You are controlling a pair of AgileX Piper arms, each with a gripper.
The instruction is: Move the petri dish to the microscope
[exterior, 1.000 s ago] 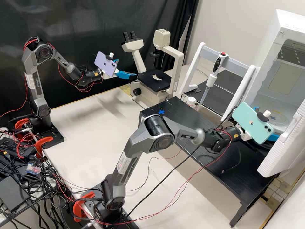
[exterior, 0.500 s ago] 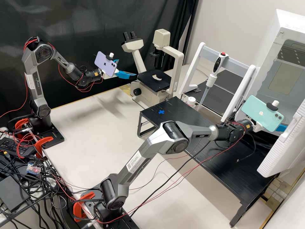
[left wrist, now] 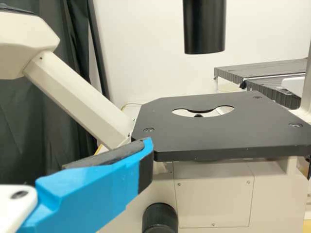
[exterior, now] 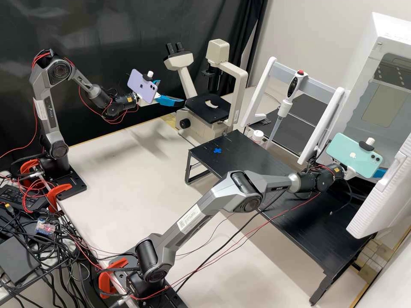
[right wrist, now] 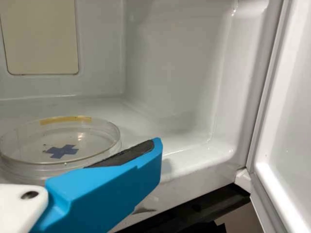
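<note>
The clear petri dish, with yellow tape on its rim and a blue cross showing through it, lies on the white chamber's floor. At the chamber's opening in the high view is my right gripper, partly behind its phone. In the right wrist view this gripper stands open, one finger overlapping the dish's edge from the camera's side. My left gripper hangs open and empty beside the microscope. The left wrist view has that gripper near the microscope's black stage, whose round opening is bare.
The white chamber's open door stands close to the right gripper. A long black rack with a blue cross runs under the right forearm. Behind it are a pipette on a white stand and a small white-capped bottle.
The right arm has stretched out, carrying its gripper up and rightward in the high view, farther into the chamber's opening. The left arm has stayed still.
</note>
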